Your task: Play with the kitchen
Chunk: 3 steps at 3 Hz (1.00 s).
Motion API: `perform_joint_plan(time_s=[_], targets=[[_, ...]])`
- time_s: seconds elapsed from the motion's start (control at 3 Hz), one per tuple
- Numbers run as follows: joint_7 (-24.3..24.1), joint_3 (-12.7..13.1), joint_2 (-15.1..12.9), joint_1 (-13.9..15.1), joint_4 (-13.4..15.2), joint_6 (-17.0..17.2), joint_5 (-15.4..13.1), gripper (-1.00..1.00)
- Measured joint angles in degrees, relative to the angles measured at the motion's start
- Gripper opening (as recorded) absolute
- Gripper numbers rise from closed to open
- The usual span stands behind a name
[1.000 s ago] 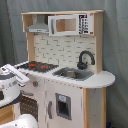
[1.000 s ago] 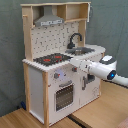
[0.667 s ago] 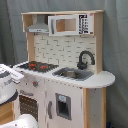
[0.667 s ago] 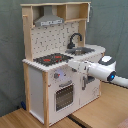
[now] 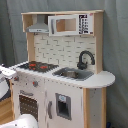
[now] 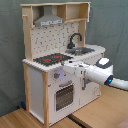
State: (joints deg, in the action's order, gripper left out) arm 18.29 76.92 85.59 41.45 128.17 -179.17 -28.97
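The kitchen (image 5: pixel 62 70) fills most of the frame in both exterior views (image 6: pixel 60 60), standing upright in front of a grey curtain (image 5: pixel 117 55). In the second exterior view it rests on a light-wood table (image 6: pixel 30 120) along the bottom edge of the frame. Its black stovetop (image 5: pixel 37 65) with red rings sits left of centre in the first exterior view, with the sink (image 5: pixel 72 74) and the black faucet (image 5: pixel 85 59) to the right of it. Above them run the pegboard back (image 6: pixel 52 40), the grey hood (image 5: pixel 38 26) at upper left and a white microwave (image 5: pixel 65 24) at top centre. The oven door (image 6: pixel 64 96) is closed, low in the second exterior view.

The white arm (image 6: pixel 102 75) reaches in from the right edge of the second exterior view. Its front end lies at the front edge of the kitchen's counter, just right of the stovetop. Compared with a second ago, it reaches further left toward the stove side. In the first exterior view the arm (image 5: pixel 6 71) has drawn back to a small white part at the left edge, where before more of it showed. The kitchen itself has not moved. Whether the pincer (image 6: pixel 66 63) is released or clenched cannot be told.
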Motion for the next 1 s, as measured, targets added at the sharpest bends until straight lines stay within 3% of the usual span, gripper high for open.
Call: perform_joint_plan(time_s=[0.33,1.0], targets=[[1.8,0.9,0.0,0.2,-3.3,4.7,0.0,1.0],[-8.4,6.5,0.0,-0.1,-3.4,10.7,0.0,1.0]])
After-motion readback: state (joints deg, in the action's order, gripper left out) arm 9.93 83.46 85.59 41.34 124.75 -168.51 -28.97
